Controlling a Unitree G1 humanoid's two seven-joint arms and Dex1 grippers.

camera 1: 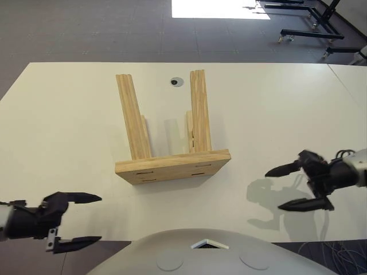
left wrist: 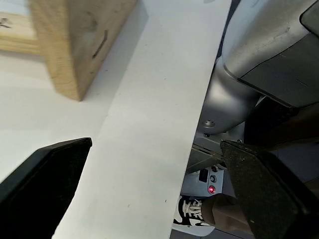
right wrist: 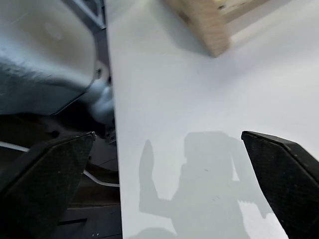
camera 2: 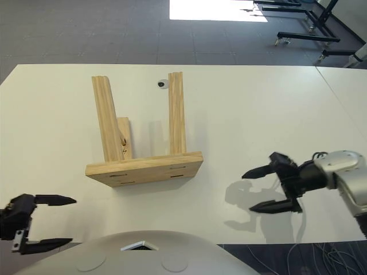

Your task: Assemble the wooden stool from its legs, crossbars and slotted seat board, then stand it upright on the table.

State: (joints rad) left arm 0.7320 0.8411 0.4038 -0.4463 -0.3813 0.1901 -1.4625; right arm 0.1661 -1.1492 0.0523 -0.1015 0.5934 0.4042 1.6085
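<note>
Stool (camera 1: 199,143) lay on its side mid-counter (camera 1: 69,126) — seat board (camera 1: 172,167) on edge toward the robot, legs (camera 1: 133,117) pointing away. Left hand (camera 1: 97,219) and right hand (camera 1: 275,190) hovered near the front edge, well apart from it — both with fingers spread, empty.

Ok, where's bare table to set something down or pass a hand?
Bare table lies left of the stool out to the edge, and right of it up to the right gripper. A bare strip runs between seat board and near edge. Tight between the legs; a small dark disc lies by their far ends.
</note>
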